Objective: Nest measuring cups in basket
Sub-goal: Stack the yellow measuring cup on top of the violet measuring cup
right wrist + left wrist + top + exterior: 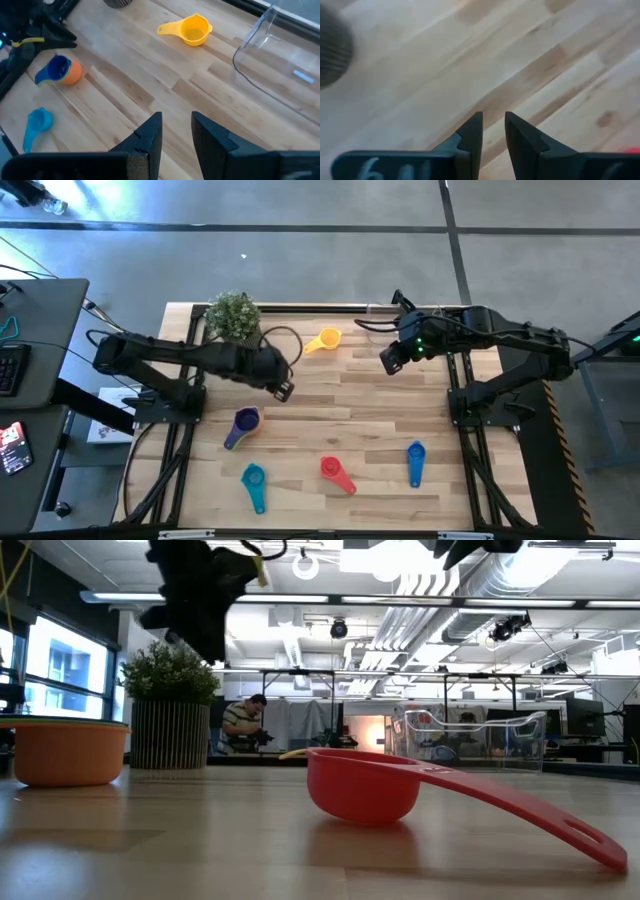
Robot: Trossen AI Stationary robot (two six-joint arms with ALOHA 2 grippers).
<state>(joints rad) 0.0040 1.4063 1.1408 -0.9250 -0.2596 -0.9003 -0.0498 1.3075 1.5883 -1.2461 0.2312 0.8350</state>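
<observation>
Five separate cup spots are showing on the desk (400, 395) from above: one yellow cup (325, 340) near the far edge, one nested stack (243, 425) with purple and orange showing, one light blue cup (254, 480), one red cup (335, 471) and one blue cup (416, 460), all lying well apart. One clear basket (280, 65) is sitting at the far edge beside the right arm, holding no cups. One potted plant (234, 314) is standing at the far left. Left pincer (283, 389) is hovering above bare wood between plant and stack, fingers slightly parted, gripping nothing. Right pincer (388, 361) is hanging near the basket, fingers slightly parted, gripping nothing.
</observation>
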